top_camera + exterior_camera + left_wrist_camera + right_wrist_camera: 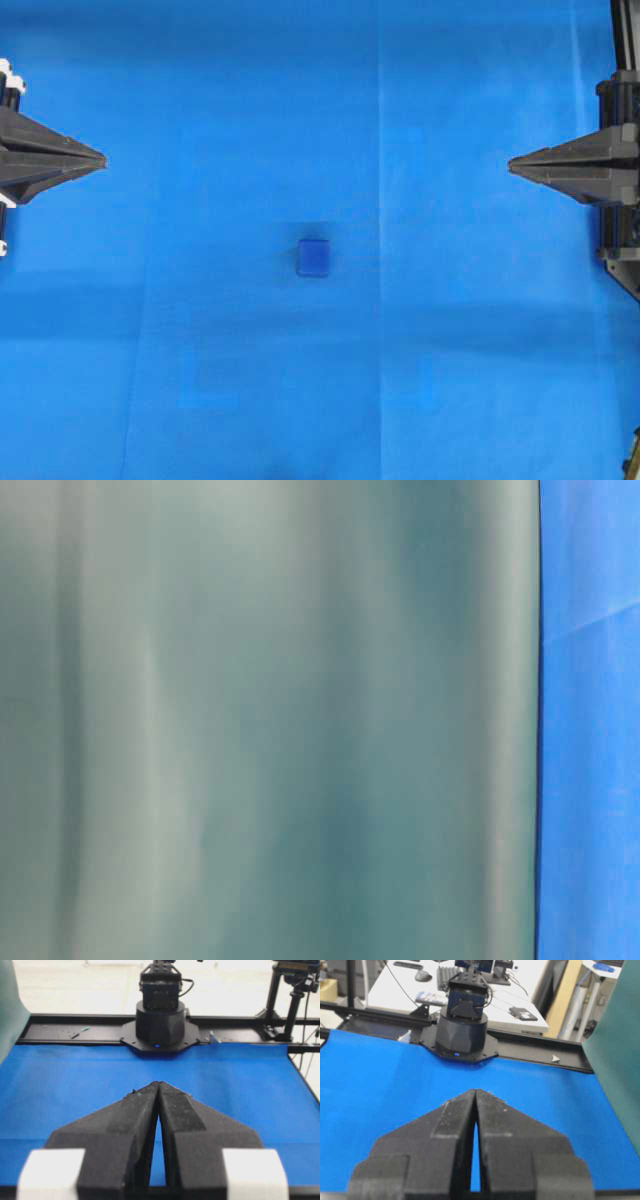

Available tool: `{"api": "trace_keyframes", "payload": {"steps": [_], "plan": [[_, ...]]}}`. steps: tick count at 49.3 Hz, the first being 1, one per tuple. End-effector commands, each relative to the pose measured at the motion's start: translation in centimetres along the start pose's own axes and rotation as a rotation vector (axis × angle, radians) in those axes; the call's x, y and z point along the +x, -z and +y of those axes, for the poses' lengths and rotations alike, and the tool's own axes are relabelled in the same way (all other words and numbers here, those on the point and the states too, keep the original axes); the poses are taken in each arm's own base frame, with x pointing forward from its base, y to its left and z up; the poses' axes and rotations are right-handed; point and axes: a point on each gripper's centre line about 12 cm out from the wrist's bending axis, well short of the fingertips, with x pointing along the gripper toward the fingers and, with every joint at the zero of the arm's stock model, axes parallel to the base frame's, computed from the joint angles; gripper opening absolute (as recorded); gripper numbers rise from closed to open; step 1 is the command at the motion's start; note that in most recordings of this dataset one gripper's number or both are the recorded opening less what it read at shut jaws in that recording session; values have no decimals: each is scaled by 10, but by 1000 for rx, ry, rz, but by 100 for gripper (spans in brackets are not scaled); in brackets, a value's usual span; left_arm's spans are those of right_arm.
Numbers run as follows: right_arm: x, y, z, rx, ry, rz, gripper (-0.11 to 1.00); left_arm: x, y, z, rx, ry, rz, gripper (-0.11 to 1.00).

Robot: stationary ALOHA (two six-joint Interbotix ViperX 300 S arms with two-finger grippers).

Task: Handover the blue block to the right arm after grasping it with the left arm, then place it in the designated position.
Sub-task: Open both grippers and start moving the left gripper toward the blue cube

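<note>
The blue block (314,257) lies alone on the blue cloth near the middle of the overhead view. My left gripper (102,158) rests at the far left edge, its tips pressed together and empty, pointing right. At the far right edge my right gripper (512,165) points left, also shut with nothing in it. Both are well apart from the block. The left wrist view shows the left gripper (158,1083) shut over bare cloth. In the right wrist view the right gripper (475,1091) is likewise shut. The block shows in neither wrist view.
Each wrist view looks across the blue cloth (60,1085) at the opposite arm's black base (160,1020) (462,1030) on the table's black rail. A grey-green sheet (270,720) fills nearly all of the table-level view, with a strip of cloth at its right.
</note>
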Motion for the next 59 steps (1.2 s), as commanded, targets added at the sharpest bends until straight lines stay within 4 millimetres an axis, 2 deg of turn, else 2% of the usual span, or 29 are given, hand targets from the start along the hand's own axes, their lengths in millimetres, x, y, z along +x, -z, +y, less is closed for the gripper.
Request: {"api": "trace_keyframes", "payload": {"steps": [1,7,36,39,42,47,51,55,59], "plan": [[3,-5,0,-2,0,-11,1,2,-4,1,-3,-5,-9,0],[6,-1,0,-2,1,25,-3,2,-4,1,5,-5,-9,0],[7,0,-2,15,11,41,0,3,-2,1,5,-5,3,3],[8,1,-2,19,12,46,7,3,-1,1,6,-5,6,15],[8,1,-3,31,15,47,20,3,0,1,13,-4,8,31],[8,2,-4,56,23,55,49,3,0,1,15,-3,8,63],[8,5,-5,65,33,79,73,3,0,1,15,-3,8,84],[9,7,-7,74,44,91,92,3,0,1,12,-3,9,92],[10,7,-8,75,46,91,97,3,0,1,11,-3,9,92]]}}
